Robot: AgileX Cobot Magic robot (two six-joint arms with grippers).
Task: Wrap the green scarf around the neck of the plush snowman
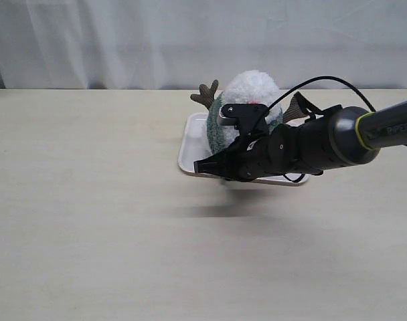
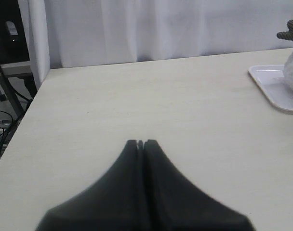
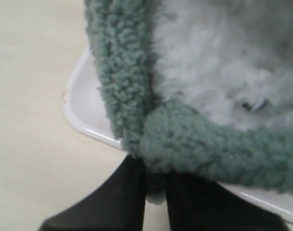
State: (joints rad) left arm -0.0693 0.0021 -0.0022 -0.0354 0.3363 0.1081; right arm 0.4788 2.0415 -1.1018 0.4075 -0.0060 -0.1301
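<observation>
The plush snowman (image 1: 254, 90) sits upright on a white tray (image 1: 190, 157), brown twig arms out to both sides. The green scarf (image 1: 215, 130) lies around its neck and hangs down its front. My right gripper (image 1: 202, 166) reaches across in front of the snowman, low at the tray's near edge. In the right wrist view the scarf (image 3: 122, 86) crosses over itself against the white plush (image 3: 209, 62), and the right gripper (image 3: 156, 185) is closing on a tuft of its lower end. My left gripper (image 2: 140, 143) is shut on nothing, above bare table well away from the tray (image 2: 274, 89).
The tan table (image 1: 90, 221) stretches wide around the tray. A white curtain (image 1: 123, 40) hangs behind the far edge. The right arm's black cable (image 1: 324, 80) arcs over the snowman. Past the table's side edge the left wrist view shows a stand with cables (image 2: 6, 96).
</observation>
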